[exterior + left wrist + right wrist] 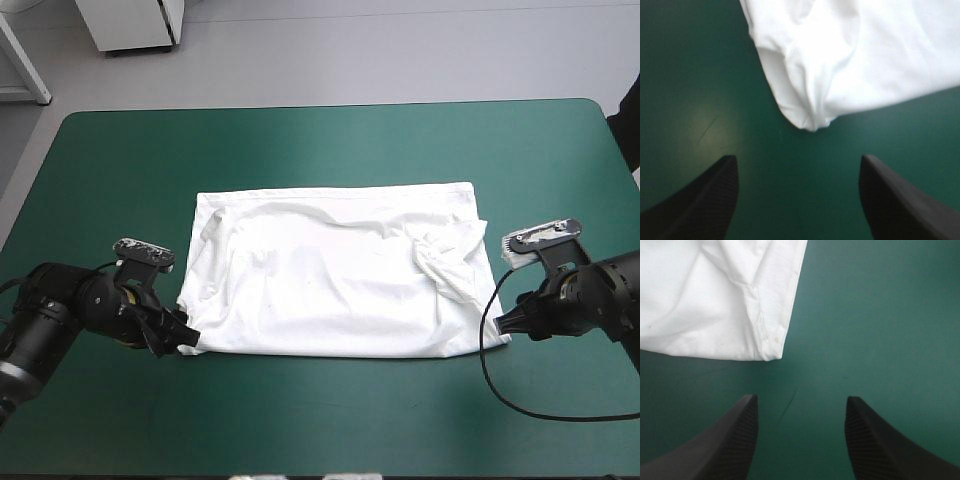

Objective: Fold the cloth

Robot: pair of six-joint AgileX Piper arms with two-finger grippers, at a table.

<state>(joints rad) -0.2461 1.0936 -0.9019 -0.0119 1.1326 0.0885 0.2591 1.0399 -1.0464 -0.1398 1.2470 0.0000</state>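
Observation:
The white T-shirt [335,272] lies spread in a rough rectangle at the middle of the teal-green table, with a crumpled fold near its right side. My left gripper [185,338] hovers well above the shirt's near left corner, open, and that rounded corner [812,117] lies just ahead of the gap between its fingers. My right gripper [503,322] is open beside the near right corner, whose hemmed tip [771,352] lies ahead and slightly to one side of its fingers. Neither gripper holds any fabric.
Bare teal-green cover [330,420] runs along the near edge in front of the shirt and around both grippers. More bare cover [320,145] lies between the shirt and the far edge.

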